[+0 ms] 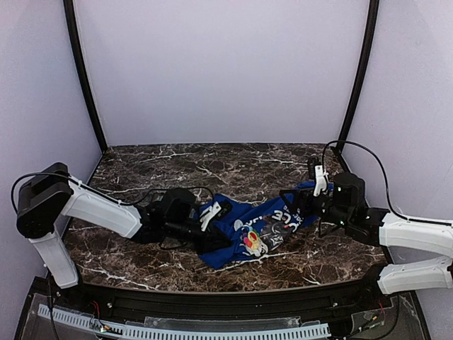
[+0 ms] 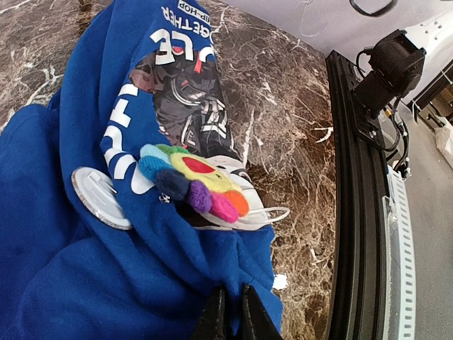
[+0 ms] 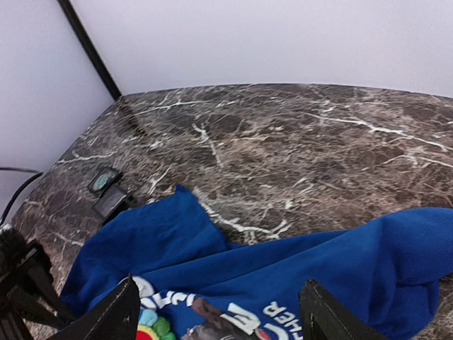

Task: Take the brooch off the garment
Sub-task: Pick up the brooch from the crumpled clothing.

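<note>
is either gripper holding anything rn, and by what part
The left gripper pinches the blue garment at a fold of its edge; the right gripper is open, holding nothing.

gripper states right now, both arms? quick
Left gripper: closed, pinching the edge of the blue garment.
Right gripper: open, holding nothing, above the garment.

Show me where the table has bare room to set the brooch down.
Free table: the wide back strip between garment and rear wall; the front strip before the near rail. Crowded: the middle, where left end effector and right end effector flank the brooch.
</note>
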### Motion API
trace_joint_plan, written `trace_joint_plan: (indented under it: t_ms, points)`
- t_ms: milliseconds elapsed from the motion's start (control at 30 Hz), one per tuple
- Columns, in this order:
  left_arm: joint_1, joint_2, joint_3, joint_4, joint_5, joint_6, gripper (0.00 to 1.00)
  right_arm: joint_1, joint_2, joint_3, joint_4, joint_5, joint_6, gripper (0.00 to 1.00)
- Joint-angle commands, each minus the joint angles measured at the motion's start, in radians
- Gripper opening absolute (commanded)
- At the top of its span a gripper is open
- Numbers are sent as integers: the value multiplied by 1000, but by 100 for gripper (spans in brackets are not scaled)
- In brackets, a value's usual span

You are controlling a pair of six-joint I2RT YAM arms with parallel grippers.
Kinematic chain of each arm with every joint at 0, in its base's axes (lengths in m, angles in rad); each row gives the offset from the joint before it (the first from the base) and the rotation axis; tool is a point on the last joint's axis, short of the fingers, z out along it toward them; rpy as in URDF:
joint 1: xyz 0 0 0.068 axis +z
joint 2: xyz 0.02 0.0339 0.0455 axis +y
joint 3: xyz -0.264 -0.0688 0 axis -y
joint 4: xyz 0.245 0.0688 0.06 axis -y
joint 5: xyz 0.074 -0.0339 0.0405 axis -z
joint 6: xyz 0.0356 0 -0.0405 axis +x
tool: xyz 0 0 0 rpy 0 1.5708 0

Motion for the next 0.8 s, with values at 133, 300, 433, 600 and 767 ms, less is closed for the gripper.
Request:
trace_joint_plan:
  t_ms: [133,300,433,600,767]
  points:
    - [0,-120,-45,7,-55,-9,42,125,78,-8,26,-80,-33,76]
    - [0,-153,-25,-17,-157,-20,66,155,132,-15,75,-29,-32,76]
    - [1,-85,79,-130,-293,-16,71,156,120,-36,111,1,-17,74]
    - [1,12,196,-203,-340,-11,69,156,51,-75,123,51,-7,72]
    - [20,95,275,-253,-359,-18,60,156,11,-93,129,62,-11,72]
